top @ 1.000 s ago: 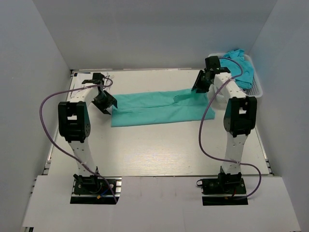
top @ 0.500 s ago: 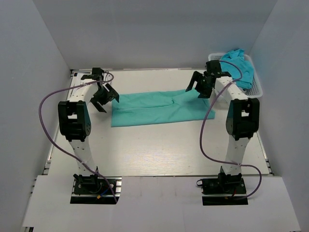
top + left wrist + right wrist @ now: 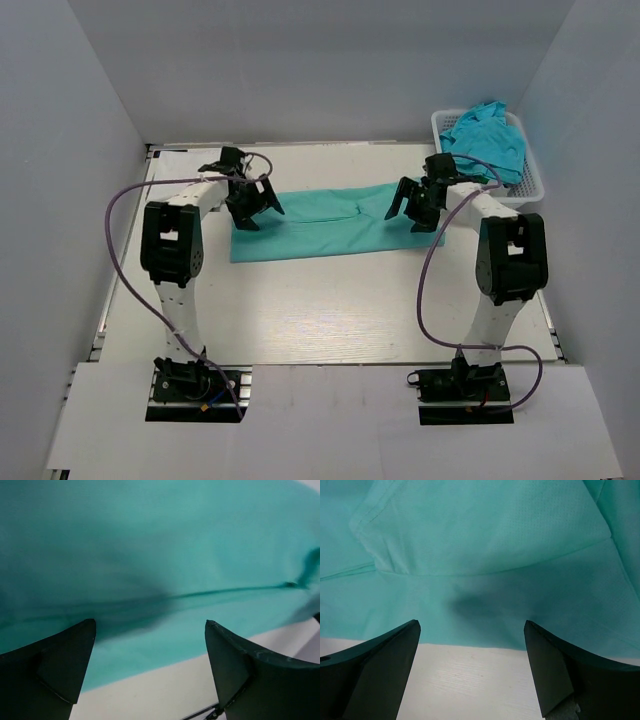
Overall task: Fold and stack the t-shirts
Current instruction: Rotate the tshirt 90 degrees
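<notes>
A teal t-shirt (image 3: 325,222) lies flat on the table, folded into a long strip. My left gripper (image 3: 252,203) hangs open over its left end. In the left wrist view (image 3: 150,630) the jaws are wide apart and empty over the shirt (image 3: 165,545), close to its edge. My right gripper (image 3: 412,206) hangs open over the right end. In the right wrist view (image 3: 471,630) the jaws are wide apart and empty over the shirt (image 3: 485,555), by its edge. More teal t-shirts (image 3: 490,140) are piled in the basket. No white t-shirt shows.
A white lattice basket (image 3: 528,185) stands at the back right corner. Grey walls close in the table on three sides. Purple cables loop from both arms. The bare table (image 3: 330,300) shows in front of the shirt.
The left gripper has moved inward over the shirt's left end, and the right gripper down and toward the front over its right end. The shirt lies flatter at its right end than before.
</notes>
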Robot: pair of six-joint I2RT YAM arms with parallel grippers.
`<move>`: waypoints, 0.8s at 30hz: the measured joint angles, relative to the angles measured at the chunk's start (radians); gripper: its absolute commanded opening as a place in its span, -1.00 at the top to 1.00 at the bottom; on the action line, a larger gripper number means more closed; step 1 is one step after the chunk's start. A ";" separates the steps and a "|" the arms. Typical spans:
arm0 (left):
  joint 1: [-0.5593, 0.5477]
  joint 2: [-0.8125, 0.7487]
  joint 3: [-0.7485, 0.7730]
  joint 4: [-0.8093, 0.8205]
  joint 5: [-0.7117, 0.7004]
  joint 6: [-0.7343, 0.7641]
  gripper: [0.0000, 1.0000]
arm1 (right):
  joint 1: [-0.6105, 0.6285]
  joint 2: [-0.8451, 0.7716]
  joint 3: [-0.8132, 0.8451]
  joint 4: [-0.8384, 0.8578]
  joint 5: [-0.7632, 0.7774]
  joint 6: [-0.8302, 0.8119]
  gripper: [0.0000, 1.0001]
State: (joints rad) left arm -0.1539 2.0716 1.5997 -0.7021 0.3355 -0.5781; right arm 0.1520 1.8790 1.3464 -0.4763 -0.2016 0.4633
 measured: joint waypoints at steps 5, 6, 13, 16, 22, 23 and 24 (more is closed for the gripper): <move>0.006 0.023 -0.056 0.018 -0.021 -0.006 -1.00 | 0.008 0.085 0.041 0.007 0.029 -0.004 -0.81; 0.006 -0.002 -0.097 0.033 -0.018 -0.011 -1.00 | 0.012 0.121 0.064 0.011 0.031 -0.005 -0.81; -0.161 -0.270 -0.516 0.045 0.140 -0.090 -1.00 | 0.054 0.398 0.461 0.029 -0.027 -0.015 -0.81; -0.323 -0.258 -0.556 -0.054 0.283 -0.078 -1.00 | 0.090 0.564 0.702 0.090 -0.092 -0.033 -0.81; -0.428 -0.162 -0.364 -0.250 0.468 0.041 -1.00 | 0.128 0.665 0.818 0.213 -0.232 -0.058 -0.81; -0.433 -0.162 -0.312 -0.273 0.473 0.061 -1.00 | 0.130 0.665 0.816 0.226 -0.245 -0.066 -0.81; -0.438 -0.164 -0.252 -0.294 0.484 0.085 -1.00 | 0.130 0.664 0.815 0.238 -0.253 -0.077 -0.81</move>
State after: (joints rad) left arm -0.5915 1.9079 1.3479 -0.9966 0.8196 -0.4927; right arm 0.2825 2.5427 2.1616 -0.2386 -0.4545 0.3859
